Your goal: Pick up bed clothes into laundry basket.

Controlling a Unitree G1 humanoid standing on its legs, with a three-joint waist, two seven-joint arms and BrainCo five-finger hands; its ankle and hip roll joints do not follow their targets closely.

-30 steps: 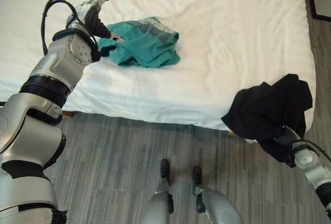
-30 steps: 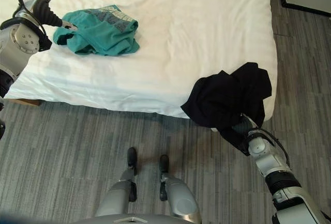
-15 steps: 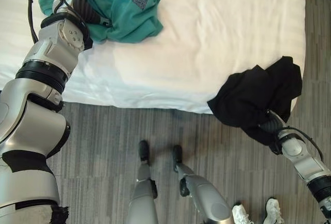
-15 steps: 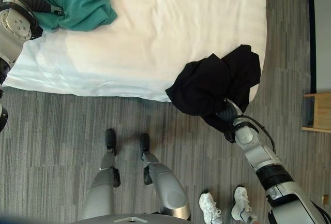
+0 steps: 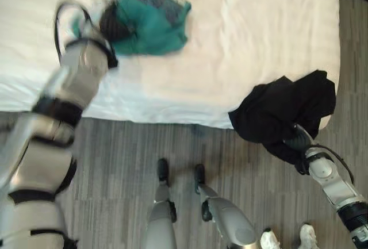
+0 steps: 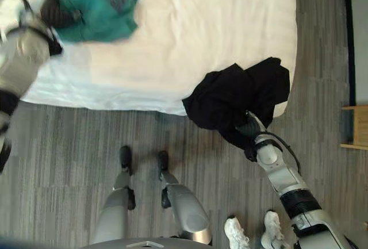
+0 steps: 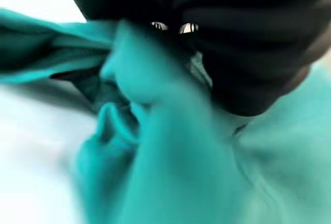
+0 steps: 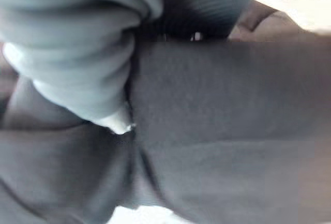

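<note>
arms: silver-grey, black bands | left hand [image 5: 113, 23] cover: dark ribbed | right hand [image 5: 295, 143] cover: same

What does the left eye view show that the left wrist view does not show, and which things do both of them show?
Left eye view: the black garment hanging over the bed's corner with the right hand buried in it, the grey floor, and a person's white shoes. Left wrist view: the folds of the cloth from very close. Both: the white bed, the teal garment and the left hand under its dark cover.
</note>
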